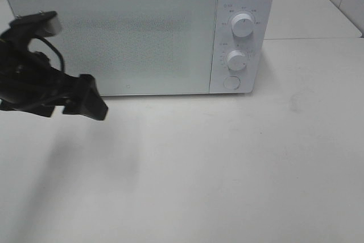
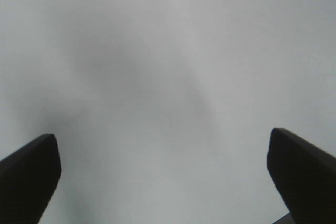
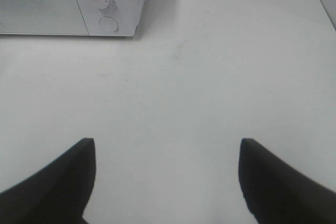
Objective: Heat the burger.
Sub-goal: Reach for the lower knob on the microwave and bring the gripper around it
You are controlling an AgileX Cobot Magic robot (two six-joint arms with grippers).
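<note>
The left gripper [image 2: 163, 139] hangs before the shut microwave [image 1: 114, 38], far left, jaws wide apart, empty; the right gripper [image 3: 167, 144] gapes over the table [image 1: 239, 169]; where the burger is, I cannot tell.

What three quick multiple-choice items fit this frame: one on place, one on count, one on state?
1. Where is the microwave's control panel?
A) right of the door
B) left of the door
C) on the top

2. How many knobs does the panel carry?
A) one
B) two
C) four

3. The door is:
A) wide open
B) shut
C) taken off

Answers:
1 A: in the exterior high view the panel fills the strip to the right of the door.
2 B: two knobs sit one above the other, over a round button.
3 B: the door lies flush with the front and no interior shows.
</note>
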